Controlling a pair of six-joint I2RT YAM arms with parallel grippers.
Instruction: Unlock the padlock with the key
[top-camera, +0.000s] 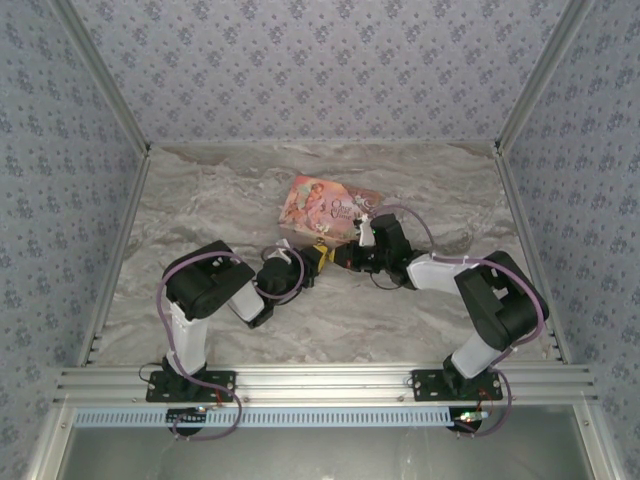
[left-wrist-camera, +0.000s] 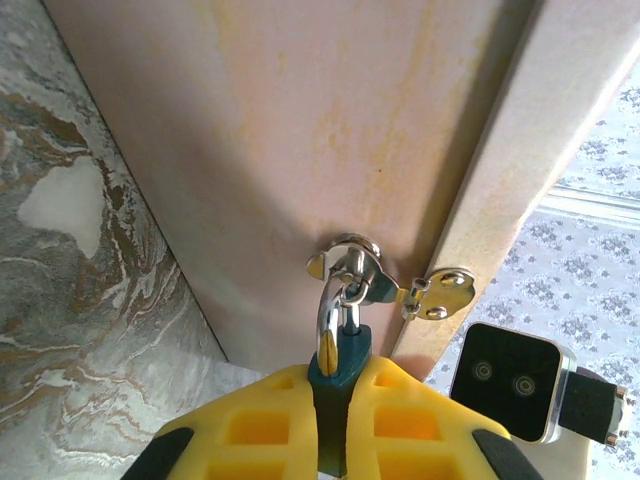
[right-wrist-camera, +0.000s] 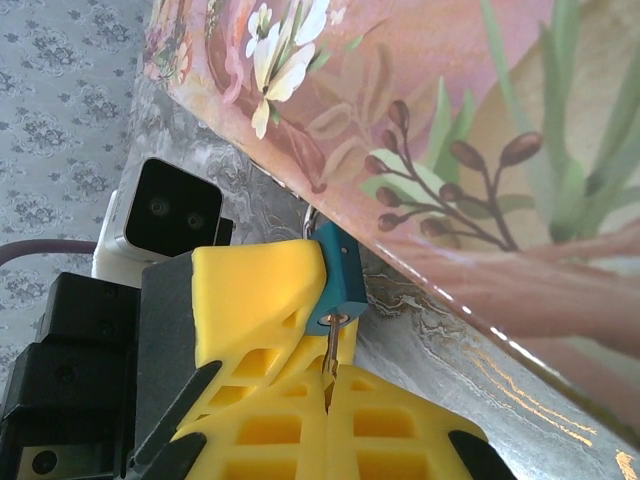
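Left gripper (left-wrist-camera: 340, 395) clamps the tiny squarish blue-bodied padlock (left-wrist-camera: 340, 362) hanging on the metal hasp (left-wrist-camera: 352, 268) of the pink illustrated box (left-wrist-camera: 300, 120); right gripper (right-wrist-camera: 328, 395) pinches the thin metal key (right-wrist-camera: 329, 350) in its keyhole. Probably light, rigid, slick: hold the body.

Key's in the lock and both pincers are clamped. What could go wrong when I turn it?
1. The right pincer pinches the thin key only at its tips; a twist could slip or bend it.
2. The left pincer holds the small padlock by its sides, so it may rotate along with the key.
3. The shackle is hooked through the box's clasp; pulling could drag the box.
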